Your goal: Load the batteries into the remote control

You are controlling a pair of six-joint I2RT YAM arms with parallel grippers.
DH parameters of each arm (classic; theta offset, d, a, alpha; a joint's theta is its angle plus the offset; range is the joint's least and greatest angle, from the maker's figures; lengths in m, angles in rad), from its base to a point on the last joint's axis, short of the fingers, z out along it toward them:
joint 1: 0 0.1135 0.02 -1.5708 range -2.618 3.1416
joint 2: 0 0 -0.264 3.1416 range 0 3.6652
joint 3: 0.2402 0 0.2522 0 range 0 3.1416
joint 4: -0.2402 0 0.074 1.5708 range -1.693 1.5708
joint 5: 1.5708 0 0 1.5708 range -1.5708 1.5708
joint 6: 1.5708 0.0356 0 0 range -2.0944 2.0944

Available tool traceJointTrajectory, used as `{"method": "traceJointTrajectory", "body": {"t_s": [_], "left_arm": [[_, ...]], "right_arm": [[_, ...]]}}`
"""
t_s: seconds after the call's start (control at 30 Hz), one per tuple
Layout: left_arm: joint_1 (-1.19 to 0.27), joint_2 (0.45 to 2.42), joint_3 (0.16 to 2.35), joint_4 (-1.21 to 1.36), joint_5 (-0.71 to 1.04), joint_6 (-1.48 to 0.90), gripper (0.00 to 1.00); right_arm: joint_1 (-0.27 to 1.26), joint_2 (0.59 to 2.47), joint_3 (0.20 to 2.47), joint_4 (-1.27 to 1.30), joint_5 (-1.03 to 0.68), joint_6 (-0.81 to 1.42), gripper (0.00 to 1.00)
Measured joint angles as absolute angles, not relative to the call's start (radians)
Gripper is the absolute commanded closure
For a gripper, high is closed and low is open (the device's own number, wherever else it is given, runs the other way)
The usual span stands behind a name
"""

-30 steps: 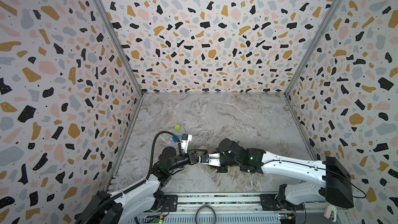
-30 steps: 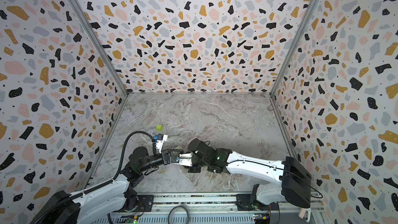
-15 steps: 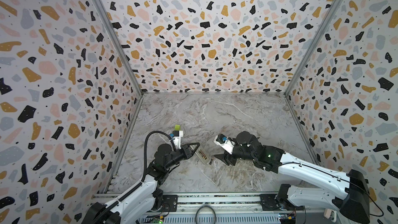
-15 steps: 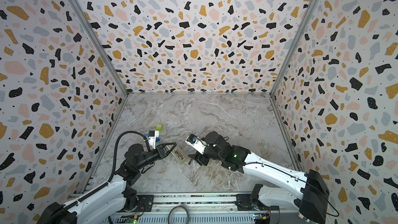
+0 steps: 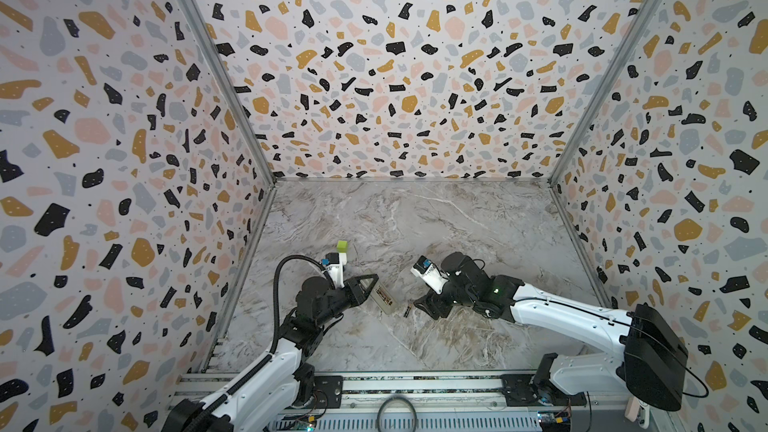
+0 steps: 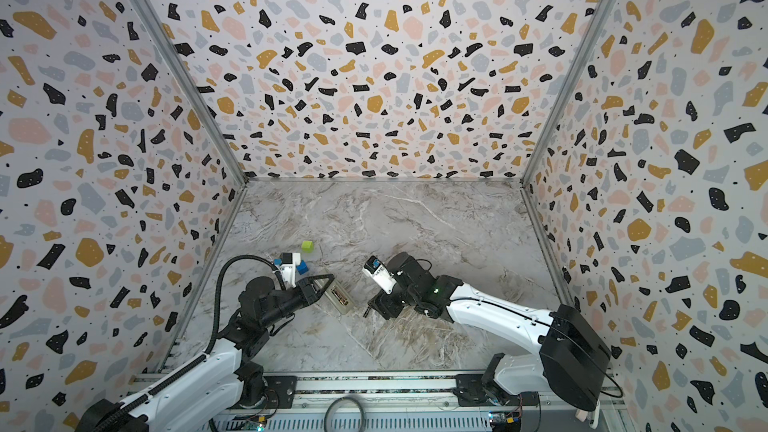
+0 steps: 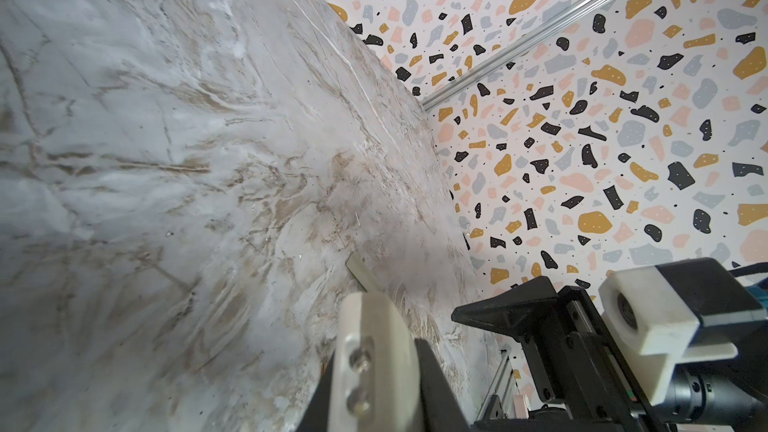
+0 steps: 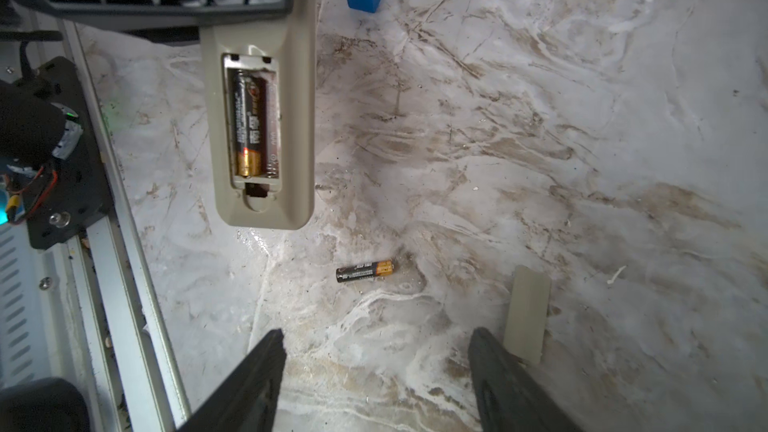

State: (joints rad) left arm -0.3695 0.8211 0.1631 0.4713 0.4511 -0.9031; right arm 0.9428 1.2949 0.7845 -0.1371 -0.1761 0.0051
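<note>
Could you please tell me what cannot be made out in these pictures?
The remote control: button face turned away in the right wrist view.
The left hand: its grip is cut off by that view's edge.
The loose battery: markings too small in both top views.

No legible text, brand, number or sign found. Fine white print noted along the dark sleeve of the seated battery [image 8: 248, 118] in the open compartment of the remote [image 8: 297, 118], with a reddish emblem near one end; too blurred to read. Similar white print noted on the loose battery [image 8: 365, 271] on the table [image 8: 540, 160]; too small to read.
</note>
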Motion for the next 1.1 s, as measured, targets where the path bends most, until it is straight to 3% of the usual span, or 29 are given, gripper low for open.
{"method": "traceJointTrajectory", "body": {"t_s": [0.23, 0.57, 1.1], "left_arm": [[-0.369, 0.827, 0.152, 0.472, 0.453, -0.887, 1.0], [-0.358, 0.817, 0.128, 0.472, 0.451, -0.884, 1.0], [-0.275, 0.76, 0.118, 0.418, 0.437, -0.849, 1.0]], "right_arm": [[0.934, 1.293, 0.725, -0.061, -0.226, -0.258, 0.26], [0.922, 1.463, 0.764, -0.044, -0.252, -0.587, 0.28], [0.918, 1.677, 0.955, -0.145, -0.303, -0.831, 0.41]]}}
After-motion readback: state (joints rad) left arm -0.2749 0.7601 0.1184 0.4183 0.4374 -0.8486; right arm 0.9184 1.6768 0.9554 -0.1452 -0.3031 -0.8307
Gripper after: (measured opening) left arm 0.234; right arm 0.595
